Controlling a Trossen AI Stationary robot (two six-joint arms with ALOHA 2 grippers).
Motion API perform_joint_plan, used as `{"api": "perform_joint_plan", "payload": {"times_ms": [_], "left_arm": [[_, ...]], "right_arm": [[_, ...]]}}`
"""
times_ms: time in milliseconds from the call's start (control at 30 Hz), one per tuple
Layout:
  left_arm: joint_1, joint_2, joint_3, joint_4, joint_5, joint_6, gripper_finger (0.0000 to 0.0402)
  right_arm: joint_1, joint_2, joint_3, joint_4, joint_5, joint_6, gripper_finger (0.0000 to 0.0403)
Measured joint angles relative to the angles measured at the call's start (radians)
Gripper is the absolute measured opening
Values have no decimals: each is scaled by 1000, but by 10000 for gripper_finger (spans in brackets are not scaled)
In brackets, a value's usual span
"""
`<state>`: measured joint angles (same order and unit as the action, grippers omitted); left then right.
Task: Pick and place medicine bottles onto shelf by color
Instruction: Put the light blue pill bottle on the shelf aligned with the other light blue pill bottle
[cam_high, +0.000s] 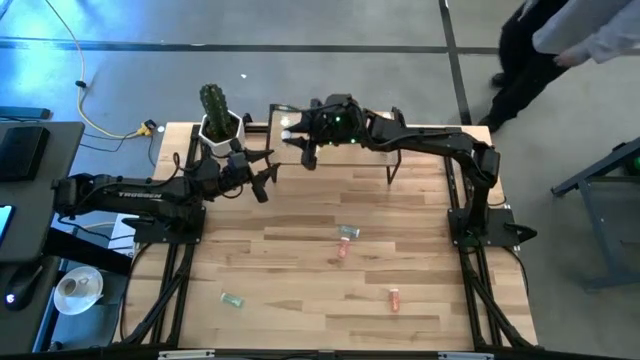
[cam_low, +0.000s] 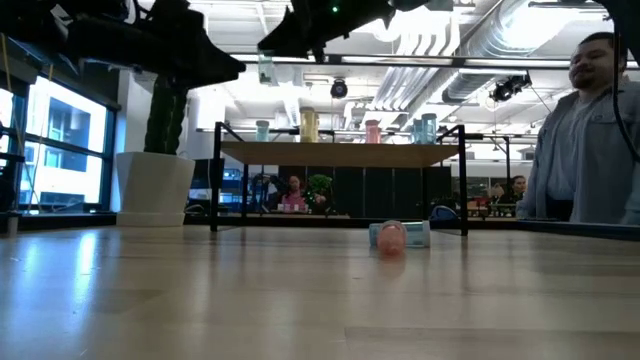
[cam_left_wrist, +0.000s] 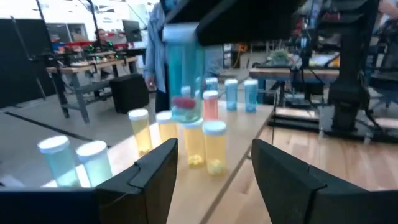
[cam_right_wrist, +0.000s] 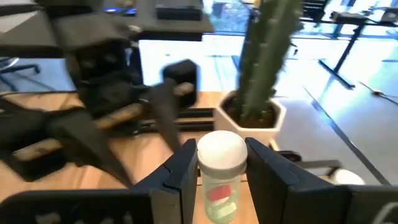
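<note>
My right gripper reaches over the left end of the light-wood shelf, shut on a teal medicine bottle with a white cap. The bottle hangs above the shelf in the low view. Several bottles stand upright on the shelf: pale blue, yellow, pink. My left gripper is open and empty just in front of the shelf's left end, its fingers facing the bottles. Loose bottles lie on their sides on the table: teal, pink, red, green. My right gripper pinches the teal bottle between its two fingers at the white cap, at the bottle's top end. The fingers come nearly level from the side. The bottle hangs upright below them, clear of the shelf and of the bottles standing on it.
A white pot with a cactus stands at the far left, close to both grippers. A person stands beyond the table's right side. The shelf's black legs stand on the table's far part.
</note>
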<state>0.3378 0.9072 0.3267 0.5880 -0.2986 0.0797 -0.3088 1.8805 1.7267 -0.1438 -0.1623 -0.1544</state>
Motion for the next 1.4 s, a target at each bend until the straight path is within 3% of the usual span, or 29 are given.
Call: {"api": "perform_joint_plan", "payload": {"times_ms": [467, 733, 867, 1400], "left_arm": [[0, -226, 0, -201, -5, -24, 195], [0, -274, 0, -251, -57, -24, 195], [0, -274, 0, -252, -57, -24, 195], [0, -274, 0, -257, -57, -6, 195]], "right_arm": [[-55, 55, -78, 221, 19, 161, 101], [-18, 149, -88, 337, 159, 182, 101], [-8, 184, -87, 363, 284, 198, 101], [45, 201, -84, 384, 470, 220, 101]]}}
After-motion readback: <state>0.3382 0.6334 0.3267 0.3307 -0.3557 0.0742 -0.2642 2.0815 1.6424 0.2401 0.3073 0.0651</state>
